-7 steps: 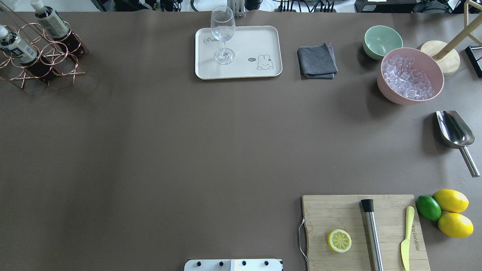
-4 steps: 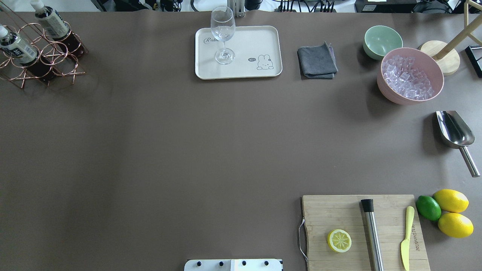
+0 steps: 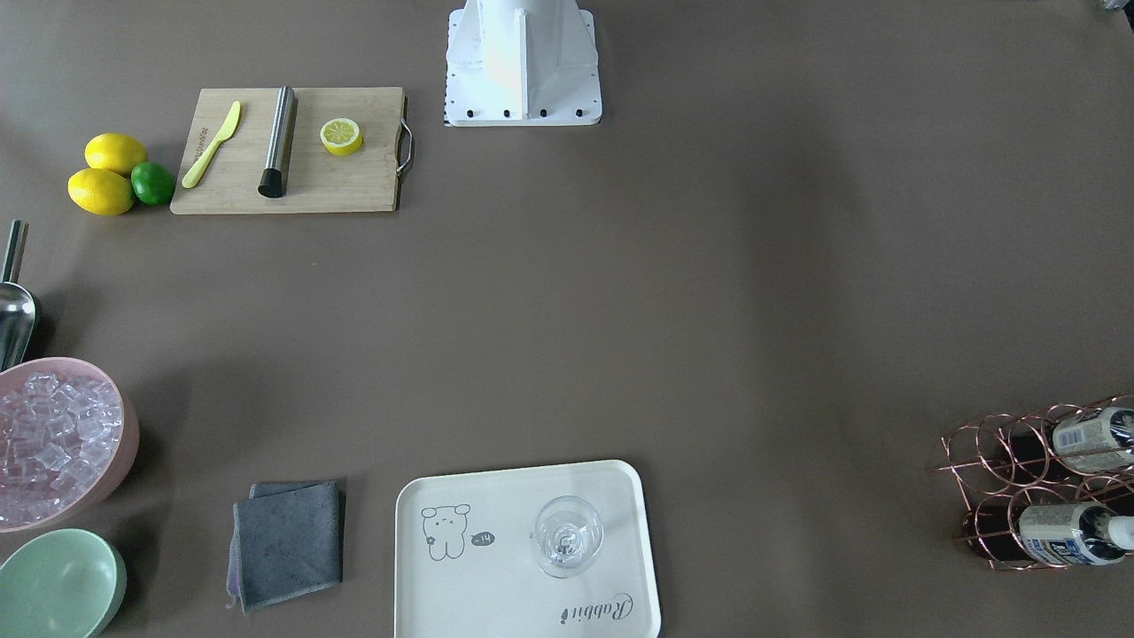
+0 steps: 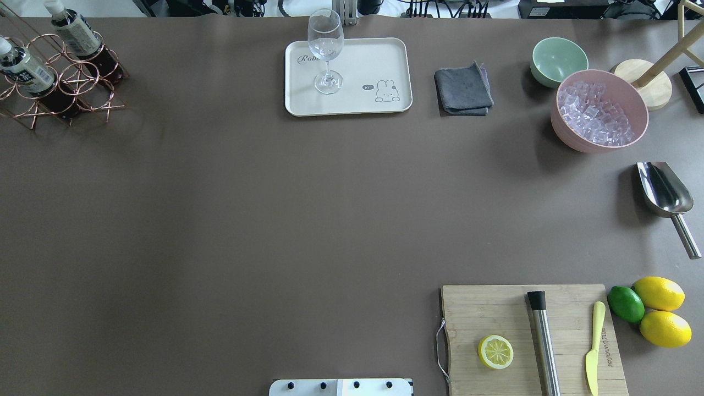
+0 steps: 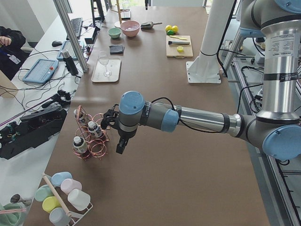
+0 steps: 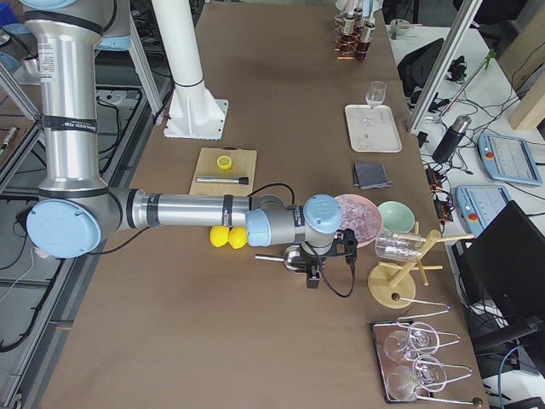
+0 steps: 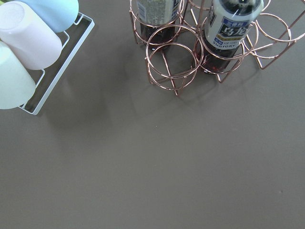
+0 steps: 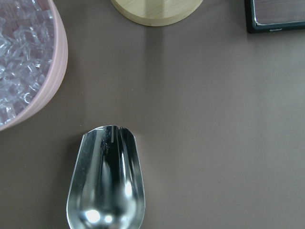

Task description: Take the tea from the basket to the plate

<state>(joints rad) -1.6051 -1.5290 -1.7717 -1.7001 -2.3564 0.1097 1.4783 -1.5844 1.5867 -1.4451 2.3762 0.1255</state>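
Note:
Three tea bottles (image 4: 25,69) (image 4: 77,33) with white caps stand in the copper wire basket (image 4: 82,82) at the table's far left. In the left wrist view two of the bottles (image 7: 232,28) and the basket (image 7: 167,62) are at the top edge. The cream plate (image 4: 363,60) lies at the far middle with a clear wine glass (image 4: 325,49) on it. My left gripper (image 5: 120,147) shows only in the exterior left view, just beside the basket (image 5: 99,146); it is open. My right gripper (image 6: 312,279) shows in the exterior right view, over a steel scoop; it is open.
A rack of pastel cups (image 7: 28,47) stands near the basket. A pink bowl of ice (image 4: 599,110), a mint bowl (image 4: 558,59), a grey cloth (image 4: 463,89) and the scoop (image 4: 663,190) are at the right. A cutting board (image 4: 528,330) lies near right.

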